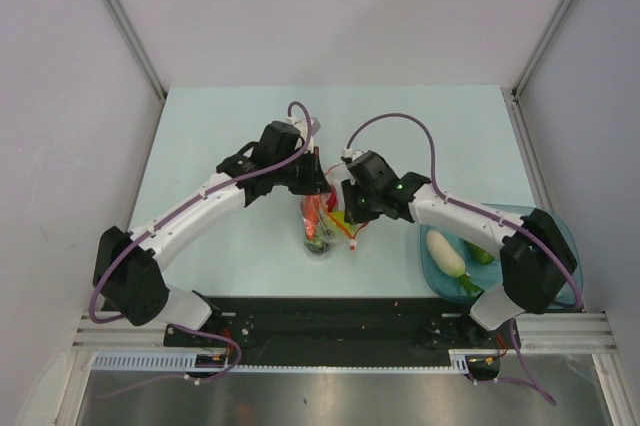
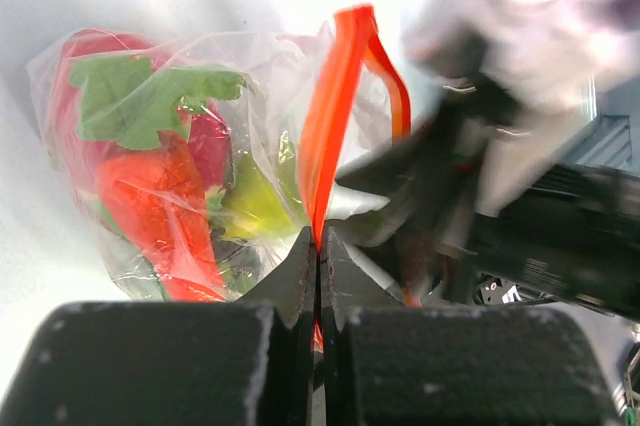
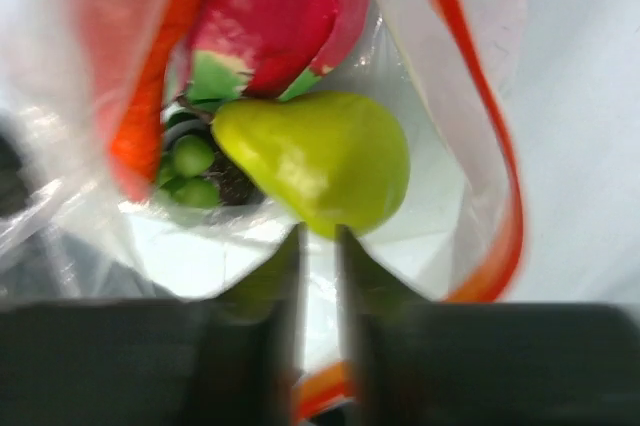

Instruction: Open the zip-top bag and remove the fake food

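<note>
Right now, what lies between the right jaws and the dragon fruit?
A yellow-green pear, inside the open zip-top bag, with the dragon fruit behind it; the right wrist view shows it.

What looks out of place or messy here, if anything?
Nothing is spilled or damaged. The zip-top bag looks crumpled only because the left gripper pinches its red zip strip; the right gripper points into its mouth near a green pear.
</note>
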